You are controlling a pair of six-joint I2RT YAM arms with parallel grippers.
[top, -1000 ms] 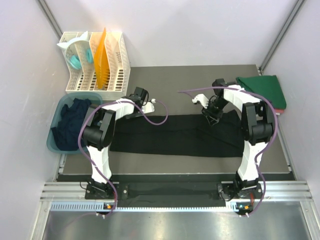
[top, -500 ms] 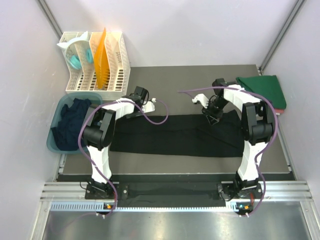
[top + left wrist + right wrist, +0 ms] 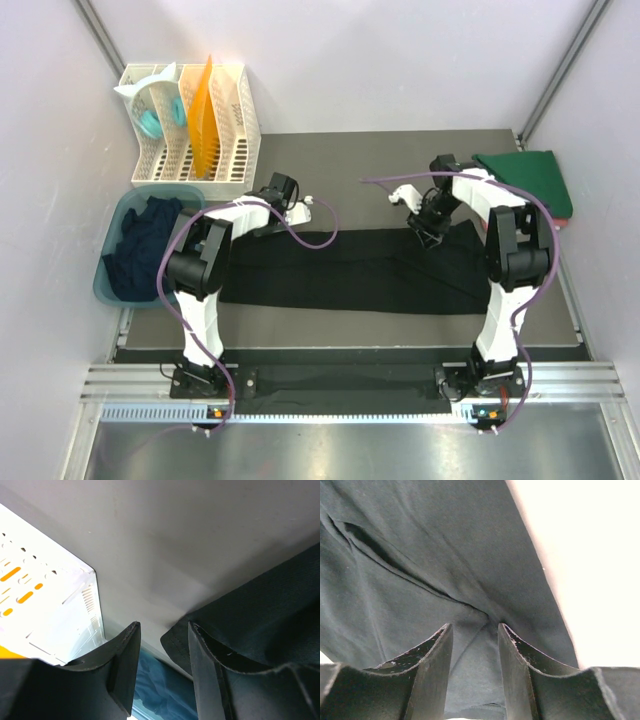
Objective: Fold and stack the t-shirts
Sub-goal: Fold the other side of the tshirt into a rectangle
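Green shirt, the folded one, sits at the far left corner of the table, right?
Not quite. The folded green shirt sits at the far right corner of the table, not the left. The top external view shows it there.

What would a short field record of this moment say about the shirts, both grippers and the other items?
black t-shirt: spread flat as a long band across the mat
green t-shirt: folded, far right corner
dark t-shirt: crumpled in the teal tub, left side
left gripper: open, at the far left corner of the black t-shirt
right gripper: open, low over creased cloth of the black t-shirt
white rack: behind the teal tub
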